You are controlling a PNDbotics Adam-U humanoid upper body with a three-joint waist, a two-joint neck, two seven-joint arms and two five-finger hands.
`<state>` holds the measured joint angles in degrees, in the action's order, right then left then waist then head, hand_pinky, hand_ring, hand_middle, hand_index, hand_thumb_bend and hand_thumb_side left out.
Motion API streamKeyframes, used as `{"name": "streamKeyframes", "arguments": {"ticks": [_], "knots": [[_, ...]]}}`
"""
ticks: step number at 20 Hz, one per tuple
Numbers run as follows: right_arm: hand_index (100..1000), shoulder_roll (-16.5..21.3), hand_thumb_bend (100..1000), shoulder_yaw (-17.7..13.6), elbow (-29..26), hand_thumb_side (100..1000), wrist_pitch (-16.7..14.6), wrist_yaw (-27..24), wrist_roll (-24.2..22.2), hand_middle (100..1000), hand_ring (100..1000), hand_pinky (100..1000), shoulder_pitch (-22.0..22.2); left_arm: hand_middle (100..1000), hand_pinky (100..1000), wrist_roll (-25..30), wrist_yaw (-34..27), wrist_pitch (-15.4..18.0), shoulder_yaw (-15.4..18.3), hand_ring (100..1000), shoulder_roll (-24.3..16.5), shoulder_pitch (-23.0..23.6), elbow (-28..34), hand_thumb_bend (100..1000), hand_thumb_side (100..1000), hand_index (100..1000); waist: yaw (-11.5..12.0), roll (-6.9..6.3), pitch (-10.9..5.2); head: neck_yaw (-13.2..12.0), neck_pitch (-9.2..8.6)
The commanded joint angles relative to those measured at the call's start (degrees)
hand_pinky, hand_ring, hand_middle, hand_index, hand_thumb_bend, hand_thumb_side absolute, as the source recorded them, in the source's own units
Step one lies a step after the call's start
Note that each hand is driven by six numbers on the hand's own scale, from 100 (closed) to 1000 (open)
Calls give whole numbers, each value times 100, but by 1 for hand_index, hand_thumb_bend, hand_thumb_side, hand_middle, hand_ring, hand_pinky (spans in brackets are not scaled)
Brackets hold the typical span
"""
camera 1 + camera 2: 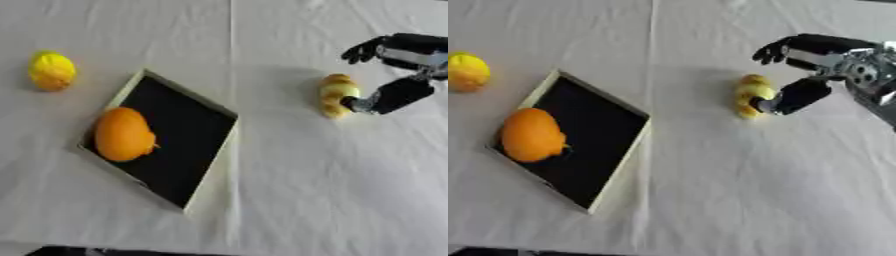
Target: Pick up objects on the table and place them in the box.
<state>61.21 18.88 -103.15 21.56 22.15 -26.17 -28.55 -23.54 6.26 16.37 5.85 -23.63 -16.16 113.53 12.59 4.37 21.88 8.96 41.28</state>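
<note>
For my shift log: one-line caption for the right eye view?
Right hand reaches a yellow pastry; orange fruit lies in the box.

My right hand [820,62] is at the far right, thumb touching the right side of the yellow piece [752,95], fingers [773,52] spread above its far end. Bare table [332,190] lies left of the piece, as far as the box [214,165], with nothing between. In the box, the orange fruit [122,134] fills the left corner; its right and near parts are free. A yellow fruit [51,71] sits far left, well apart.
</note>
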Motion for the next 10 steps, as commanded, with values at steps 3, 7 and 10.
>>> {"name": "streamKeyframes", "arguments": {"ticks": [3, 7, 10], "knots": [[938, -37, 366, 35, 428, 409, -103, 187, -10, 850, 916, 941, -172, 800, 809, 22, -31, 5, 11, 832, -48, -66, 107, 208, 397, 866, 11, -30, -73, 16, -56], [909, -128, 350, 84, 598, 399, -184, 233, -22, 813, 908, 936, -237, 800, 810, 33, -40, 4, 8, 832, -34, -70, 107, 205, 399, 866, 14, -35, -53, 19, -54], [852, -156, 340, 95, 537, 362, -258, 188, 51, 734, 874, 913, -239, 801, 810, 42, -48, 5, 7, 832, -23, -71, 107, 202, 402, 867, 11, -37, -41, 16, -48]]}}
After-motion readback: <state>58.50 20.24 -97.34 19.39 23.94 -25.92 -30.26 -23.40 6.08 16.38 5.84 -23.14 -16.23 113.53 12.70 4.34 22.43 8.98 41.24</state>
